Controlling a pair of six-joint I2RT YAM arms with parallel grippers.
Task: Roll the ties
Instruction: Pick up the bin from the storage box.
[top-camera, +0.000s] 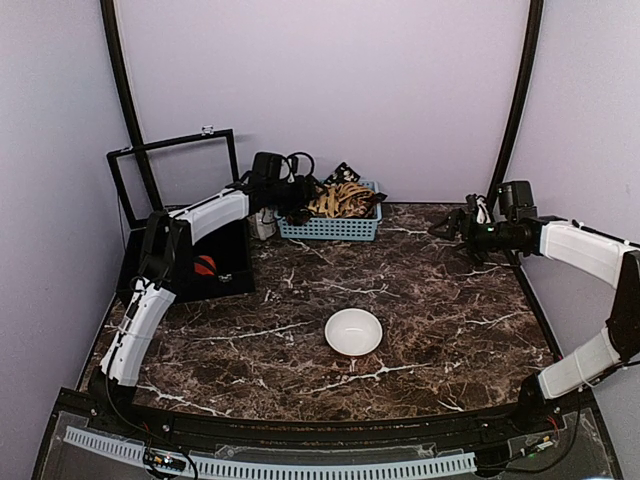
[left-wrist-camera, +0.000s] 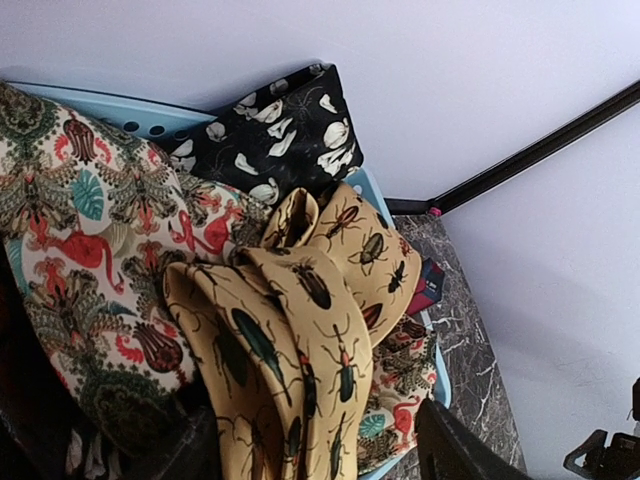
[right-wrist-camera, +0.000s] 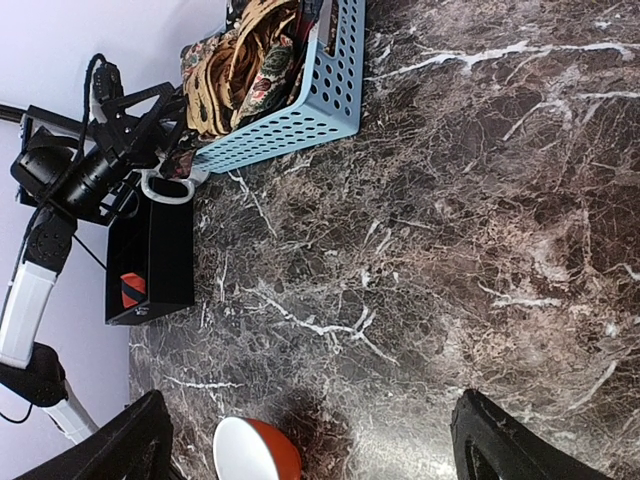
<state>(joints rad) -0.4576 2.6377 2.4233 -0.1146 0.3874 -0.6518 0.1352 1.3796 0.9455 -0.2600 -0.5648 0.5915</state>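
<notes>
Ties (top-camera: 341, 198) are lying heaped in the blue basket (top-camera: 330, 229) at the far edge of the tabletop (top-camera: 440, 300), with the mustard tie (left-wrist-camera: 300, 340) on top. The left hand (left-wrist-camera: 315, 428) is hovering partly open, its fingers straddling the mustard tie without clamping it. The right hand (right-wrist-camera: 308, 415) is hanging wide open and empty. 1 bowl (top-camera: 353, 331) is sitting mid-tabletop.

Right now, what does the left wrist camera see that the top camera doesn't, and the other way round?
Only the left wrist view shows the prints up close: beetles on the mustard tie and white flowers on the black tie. Only the top view shows the white bowl and the black bin. Both show the blue basket full of ties and the marble table.
</notes>
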